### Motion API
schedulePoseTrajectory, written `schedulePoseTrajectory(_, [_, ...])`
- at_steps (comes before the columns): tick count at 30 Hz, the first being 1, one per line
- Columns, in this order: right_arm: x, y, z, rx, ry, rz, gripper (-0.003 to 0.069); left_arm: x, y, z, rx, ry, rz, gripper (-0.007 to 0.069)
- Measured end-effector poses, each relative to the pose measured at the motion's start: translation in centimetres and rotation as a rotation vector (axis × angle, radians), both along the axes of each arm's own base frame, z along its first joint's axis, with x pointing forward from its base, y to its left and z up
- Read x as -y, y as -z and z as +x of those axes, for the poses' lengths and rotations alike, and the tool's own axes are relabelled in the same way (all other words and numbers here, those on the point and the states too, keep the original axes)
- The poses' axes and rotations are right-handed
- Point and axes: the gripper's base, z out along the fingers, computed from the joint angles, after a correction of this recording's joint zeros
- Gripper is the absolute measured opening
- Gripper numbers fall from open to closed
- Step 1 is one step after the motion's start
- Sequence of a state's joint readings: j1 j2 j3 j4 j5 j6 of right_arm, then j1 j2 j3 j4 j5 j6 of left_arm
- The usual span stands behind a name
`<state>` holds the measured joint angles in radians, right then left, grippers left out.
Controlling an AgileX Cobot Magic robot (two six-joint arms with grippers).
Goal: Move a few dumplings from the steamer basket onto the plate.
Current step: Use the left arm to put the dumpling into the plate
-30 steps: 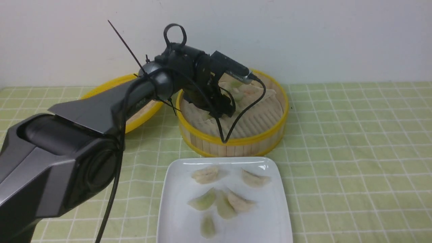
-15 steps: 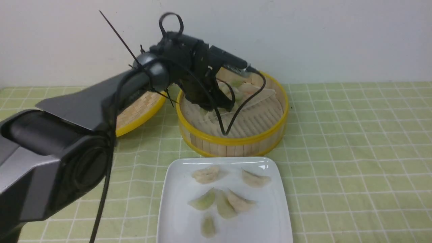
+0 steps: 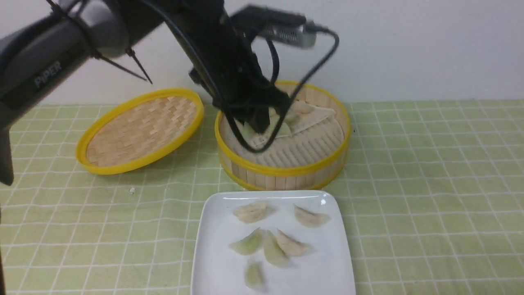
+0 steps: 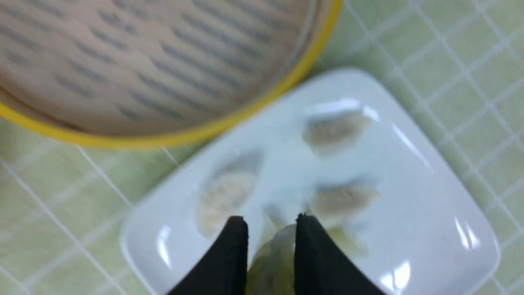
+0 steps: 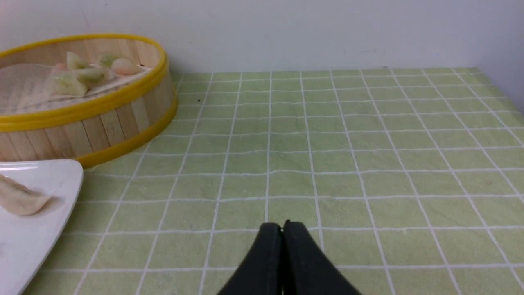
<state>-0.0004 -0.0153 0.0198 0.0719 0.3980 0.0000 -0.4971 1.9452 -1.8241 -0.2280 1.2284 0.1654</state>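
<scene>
My left gripper (image 3: 262,123) hangs tilted above the plate, in front of the steamer basket (image 3: 286,170). In the left wrist view the left gripper (image 4: 270,219) is shut on a light green dumpling (image 4: 270,262), with the plate (image 4: 430,229) and several dumplings (image 4: 335,131) seen beyond it. Several dumplings (image 3: 270,248) lie on the plate. A few dumplings (image 3: 301,107) remain on the liner at the basket's far side; they also show in the right wrist view (image 5: 92,73). My right gripper (image 5: 282,225) is shut and empty, low over the cloth to the right of the plate.
The shallow woven bamboo lid (image 3: 139,131) lies left of the basket, tilted on its rim. A green checked cloth (image 3: 430,184) covers the table. A white wall stands close behind the basket. The left arm's cable (image 3: 315,65) loops over the basket.
My left arm has risen out of the basket with the light green dumpling in its jaws, and the lid at the left is now uncovered. The dumplings on the plate have not moved.
</scene>
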Motion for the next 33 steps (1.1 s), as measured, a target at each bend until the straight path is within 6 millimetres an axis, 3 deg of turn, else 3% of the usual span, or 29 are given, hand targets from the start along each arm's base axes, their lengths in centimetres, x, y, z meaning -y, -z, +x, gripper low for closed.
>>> schedulePoseTrajectory(5, [0.0, 0.0, 0.0, 0.0, 0.0, 0.0, -0.0015, 1.9, 7.2, -4.9, -0.226, 0.094, 0.118, 0.0123])
schedulePoseTrajectory(9, [0.0, 0.0, 0.0, 0.0, 0.0, 0.0, -0.0015, 3.7, 10.0, -7.4, -0.231, 0.139, 0.123, 0.0123])
schedulePoseTrajectory(12, [0.0, 0.0, 0.0, 0.0, 0.0, 0.0, -0.0015, 4.9, 10.6, -8.5, -0.208, 0.165, 0.111, 0.0123])
schedulePoseTrajectory(19, [0.0, 0.0, 0.0, 0.0, 0.0, 0.0, -0.0015, 5.9, 10.6, -9.3, -0.181, 0.228, 0.101, 0.0149])
schedulePoseTrajectory(24, [0.0, 0.0, 0.0, 0.0, 0.0, 0.0, -0.0015, 6.1, 11.1, -9.0, -0.158, 0.266, 0.104, 0.0369])
schedulePoseTrajectory(25, [0.0, 0.0, 0.0, 0.0, 0.0, 0.0, -0.0015, 6.4, 10.9, -8.5, -0.11, 0.291, 0.094, 0.0458])
schedulePoseTrajectory(28, [0.0, 0.0, 0.0, 0.0, 0.0, 0.0, -0.0015, 6.9, 9.5, -7.2, -0.017, 0.3, 0.071, 0.0523])
schedulePoseTrajectory(31, [0.0, 0.0, 0.0, 0.0, 0.0, 0.0, -0.0015, 6.7, 7.1, -5.0, 0.091, 0.252, 0.038, 0.0493])
schedulePoseTrajectory(33, [0.0, 0.0, 0.0, 0.0, 0.0, 0.0, -0.0015, 5.7, 5.4, -2.5, 0.162, 0.163, 0.001, 0.0402])
